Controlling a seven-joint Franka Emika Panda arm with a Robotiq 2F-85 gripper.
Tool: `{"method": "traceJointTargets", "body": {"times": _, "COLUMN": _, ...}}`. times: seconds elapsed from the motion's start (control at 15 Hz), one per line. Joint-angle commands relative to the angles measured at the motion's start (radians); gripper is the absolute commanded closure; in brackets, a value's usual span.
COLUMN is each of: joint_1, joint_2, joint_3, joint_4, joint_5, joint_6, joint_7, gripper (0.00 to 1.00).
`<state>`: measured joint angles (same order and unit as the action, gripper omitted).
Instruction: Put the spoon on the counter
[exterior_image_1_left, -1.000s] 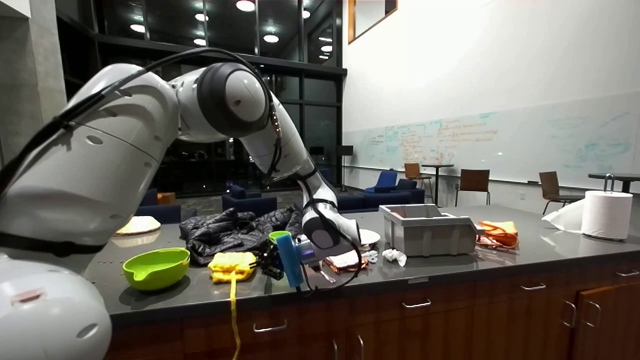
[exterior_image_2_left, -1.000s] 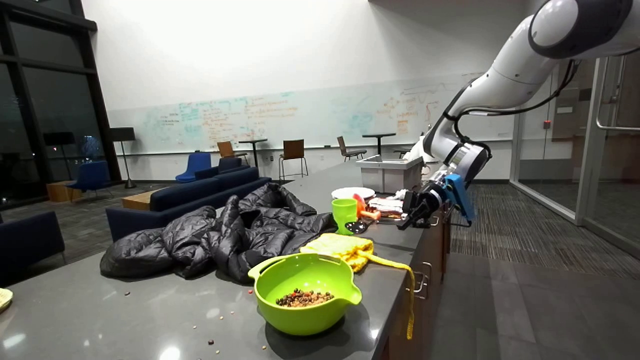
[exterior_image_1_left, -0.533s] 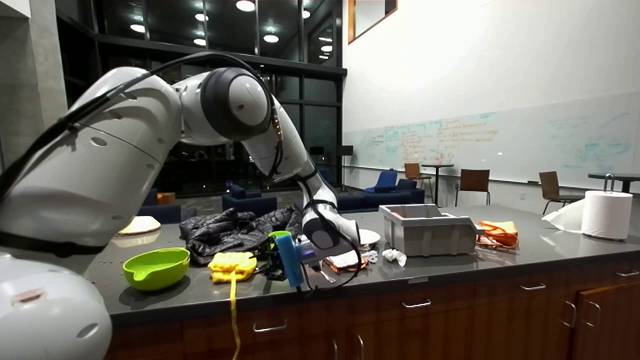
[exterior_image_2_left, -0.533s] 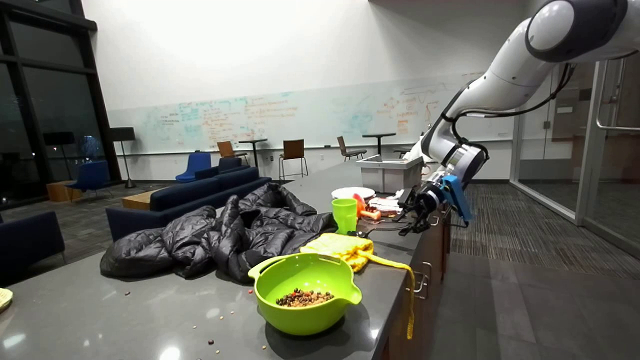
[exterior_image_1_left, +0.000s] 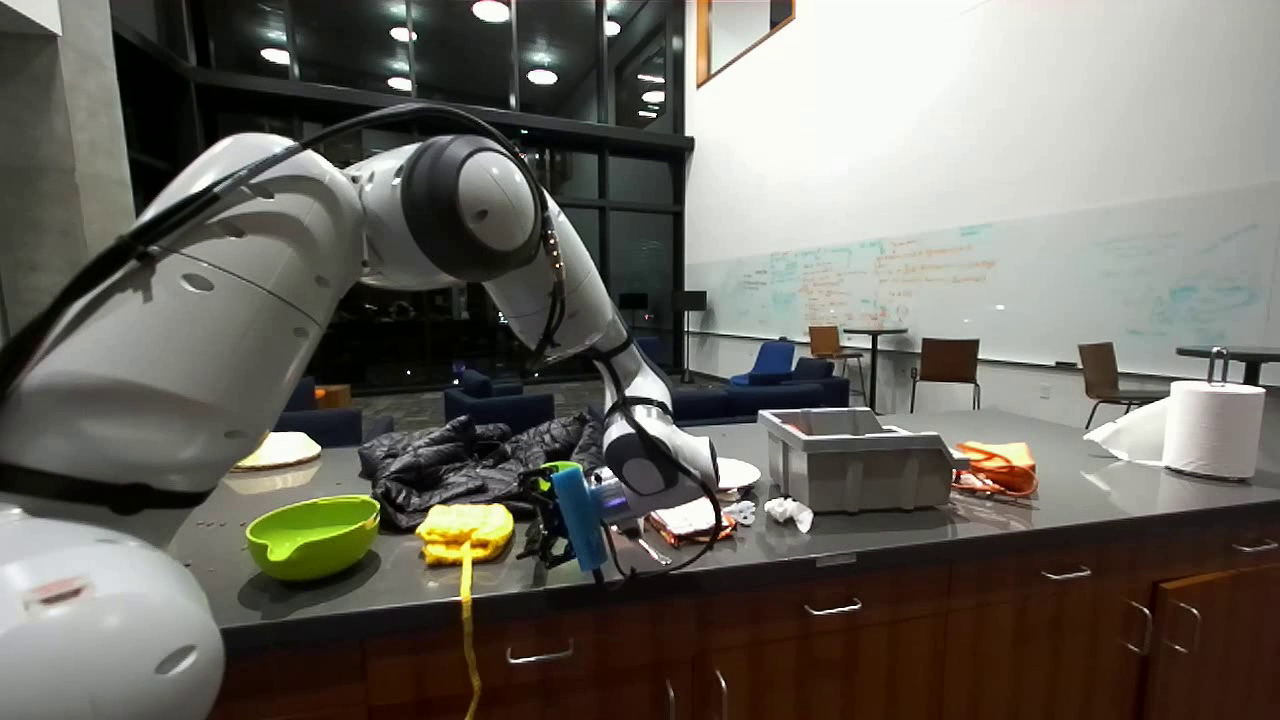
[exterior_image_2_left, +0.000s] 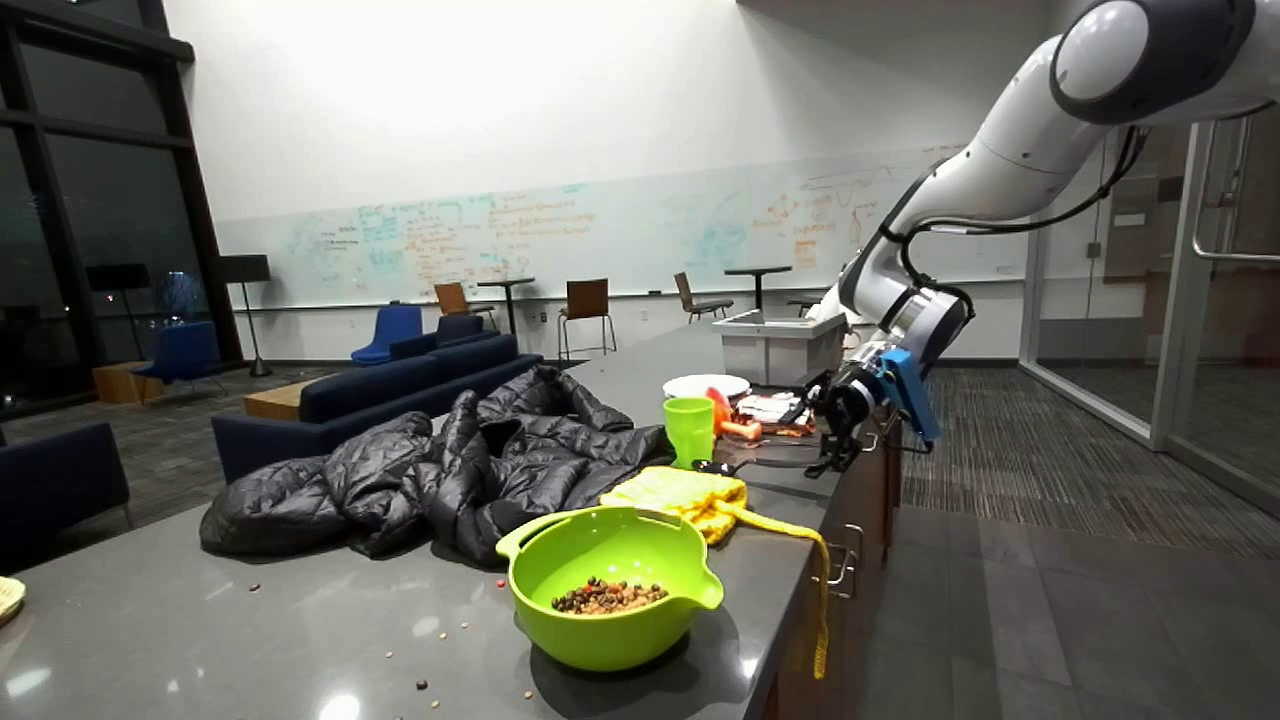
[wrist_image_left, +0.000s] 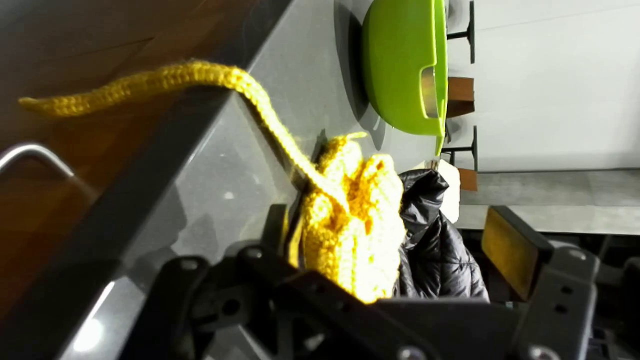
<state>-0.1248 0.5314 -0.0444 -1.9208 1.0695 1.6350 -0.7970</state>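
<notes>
On the dark grey counter (exterior_image_2_left: 300, 620) lies a black spoon (exterior_image_2_left: 714, 467), beside the green cup, its thin handle running toward my gripper (exterior_image_2_left: 808, 440). The jaws stand wide apart, one finger above the handle's end and one below; whether either touches it cannot be made out. In the other outside picture my gripper (exterior_image_1_left: 528, 522) is just over the counter's front part and the spoon is hidden. In the wrist view, my gripper (wrist_image_left: 390, 245) has its fingers (wrist_image_left: 510, 250) far apart with nothing gripped; the spoon cannot be made out clearly there.
Close by are a yellow knitted cloth (exterior_image_2_left: 690, 492), a green cup (exterior_image_2_left: 690, 430) and a black jacket (exterior_image_2_left: 450, 470). A green bowl (exterior_image_2_left: 610, 610) holds small beads. A grey bin (exterior_image_1_left: 860, 470), white plate (exterior_image_1_left: 737, 474) and metal utensil (exterior_image_1_left: 655, 552) also lie on the counter.
A second ago my shut gripper held the spoon with its bowl tilted up. The jaws have opened wide, and the spoon now lies flat on the counter. The arm has shifted slightly.
</notes>
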Motion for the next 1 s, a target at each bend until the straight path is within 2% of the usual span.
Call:
{"method": "traceJointTargets", "body": {"times": 0.0, "joint_1": 0.019, "joint_2": -0.025, "joint_3": 0.002, "joint_4": 0.001, "joint_5": -0.003, "joint_6": 0.056, "joint_7": 0.014, "gripper": 0.00}}
{"method": "traceJointTargets", "body": {"times": 0.33, "joint_1": 0.077, "joint_2": -0.032, "joint_3": 0.010, "joint_4": 0.026, "joint_5": -0.060, "joint_6": 0.173, "joint_7": 0.037, "gripper": 0.00}}
{"method": "traceJointTargets", "body": {"times": 0.67, "joint_1": 0.120, "joint_2": -0.060, "joint_3": 0.029, "joint_4": 0.038, "joint_5": -0.184, "joint_6": 0.294, "joint_7": 0.087, "gripper": 0.00}}
{"method": "traceJointTargets", "body": {"times": 0.73, "joint_1": 0.117, "joint_2": -0.068, "joint_3": 0.040, "joint_4": 0.036, "joint_5": -0.190, "joint_6": 0.298, "joint_7": 0.087, "gripper": 0.00}}
{"method": "traceJointTargets", "body": {"times": 0.93, "joint_1": 0.080, "joint_2": -0.108, "joint_3": 0.090, "joint_4": 0.021, "joint_5": -0.129, "joint_6": 0.214, "joint_7": 0.047, "gripper": 0.00}}
